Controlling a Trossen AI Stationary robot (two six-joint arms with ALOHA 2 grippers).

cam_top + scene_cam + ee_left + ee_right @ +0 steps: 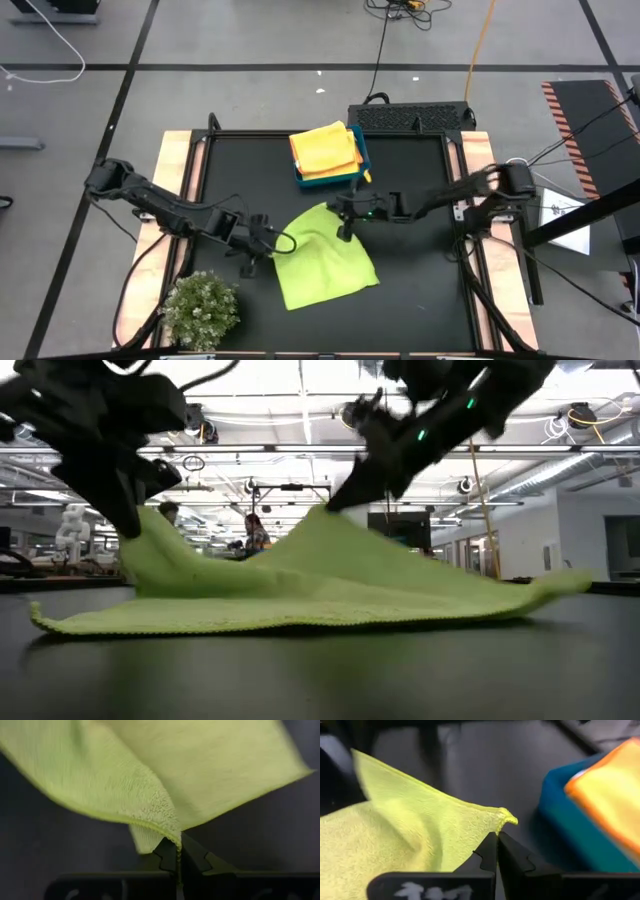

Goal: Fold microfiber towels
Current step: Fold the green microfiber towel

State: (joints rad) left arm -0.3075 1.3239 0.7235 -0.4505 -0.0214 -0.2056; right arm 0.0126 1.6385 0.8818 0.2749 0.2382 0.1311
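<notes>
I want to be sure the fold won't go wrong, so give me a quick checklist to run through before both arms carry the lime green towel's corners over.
1. Left gripper shut on a corner of the lime green towel: ok.
2. Right gripper shut on another corner: ok.
3. Both held corners lifted off the table, rest of the towel still lying on it: ok.
4. Blue bin with the folded yellow and orange towels sits apart from the lime green towel: ok.
5. Plant at the table's front left is apart from the towel: ok.
6. Both grips deep enough not to slip: cannot tell.
</notes>
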